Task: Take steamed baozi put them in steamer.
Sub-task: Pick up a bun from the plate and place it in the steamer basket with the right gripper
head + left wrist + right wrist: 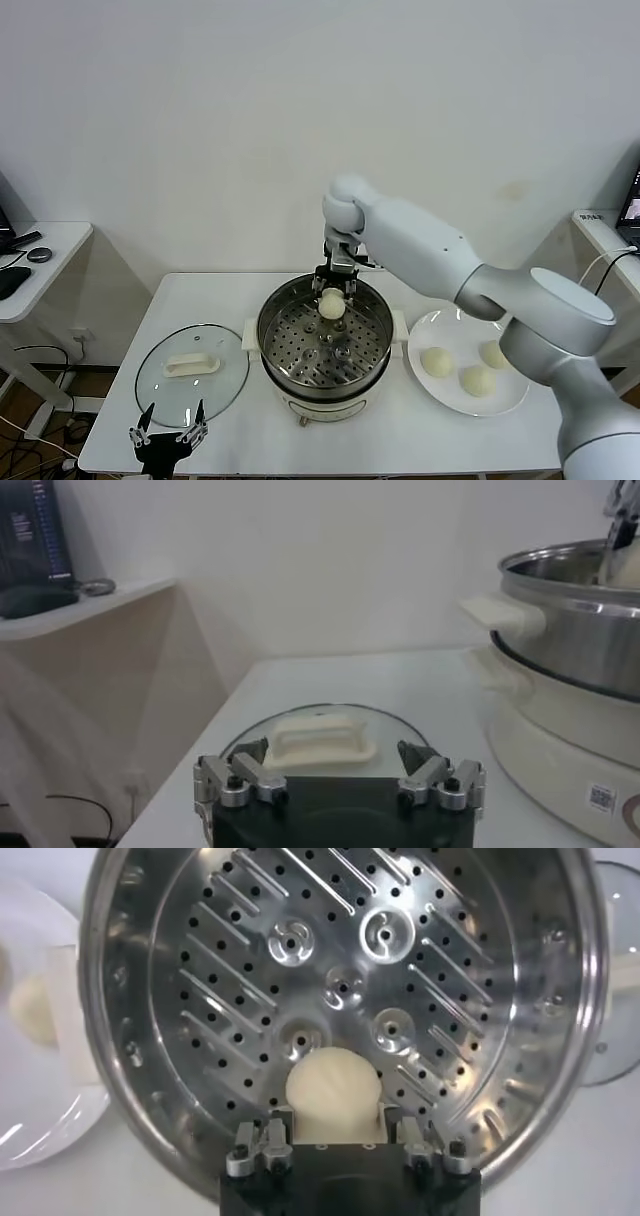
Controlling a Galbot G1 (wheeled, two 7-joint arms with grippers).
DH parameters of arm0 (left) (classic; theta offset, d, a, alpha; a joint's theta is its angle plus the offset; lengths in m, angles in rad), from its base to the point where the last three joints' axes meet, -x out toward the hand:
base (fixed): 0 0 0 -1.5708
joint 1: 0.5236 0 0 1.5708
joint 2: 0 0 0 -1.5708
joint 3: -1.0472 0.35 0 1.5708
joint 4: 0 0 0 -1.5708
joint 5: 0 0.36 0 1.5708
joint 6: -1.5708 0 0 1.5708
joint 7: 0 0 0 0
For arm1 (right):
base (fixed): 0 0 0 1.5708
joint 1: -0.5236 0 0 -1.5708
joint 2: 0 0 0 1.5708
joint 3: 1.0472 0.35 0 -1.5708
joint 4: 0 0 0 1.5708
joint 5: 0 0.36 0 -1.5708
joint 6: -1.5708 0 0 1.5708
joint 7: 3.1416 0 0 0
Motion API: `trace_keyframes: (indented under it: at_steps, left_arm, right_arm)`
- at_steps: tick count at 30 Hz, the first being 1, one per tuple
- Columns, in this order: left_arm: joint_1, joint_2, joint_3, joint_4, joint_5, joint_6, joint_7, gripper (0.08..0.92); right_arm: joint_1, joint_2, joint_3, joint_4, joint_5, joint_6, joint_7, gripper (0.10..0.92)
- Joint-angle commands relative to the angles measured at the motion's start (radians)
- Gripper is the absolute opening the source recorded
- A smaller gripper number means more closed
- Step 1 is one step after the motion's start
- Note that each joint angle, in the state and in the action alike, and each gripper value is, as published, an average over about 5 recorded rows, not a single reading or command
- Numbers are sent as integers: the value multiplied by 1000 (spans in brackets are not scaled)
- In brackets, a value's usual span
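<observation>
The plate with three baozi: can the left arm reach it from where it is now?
Probably not directly. The left gripper hangs open at the table's near edge by the glass lid, and the steamer stands between it and the plate.

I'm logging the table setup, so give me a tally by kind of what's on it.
Round cream-white dough baozi: 4 (one held by the right gripper, three on the plate)
Shiny stainless-steel steamer: 1
Round glass lid: 1
Round white plate: 1
Total: 7
</observation>
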Motion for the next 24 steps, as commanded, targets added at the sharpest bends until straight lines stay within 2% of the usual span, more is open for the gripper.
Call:
trace_keyframes:
  at_steps: [1, 16, 19, 24]
  left_arm:
    - [-1, -2, 0, 3, -1, 0, -1, 823]
    - [-5, -7, 8, 4, 2, 0, 0, 823]
    - [-5, -7, 8, 4, 2, 1, 1, 823]
    - [-9, -8, 9, 8, 4, 3, 1, 823]
  right_arm:
    - [-36, 19, 25, -13, -85, 13, 26, 535]
    - [-41, 55, 41, -44, -128, -27, 79, 551]
    - [-32, 43, 19, -33, -92, -85, 73, 617]
    - [7, 14, -35, -5, 89, -197, 56, 759]
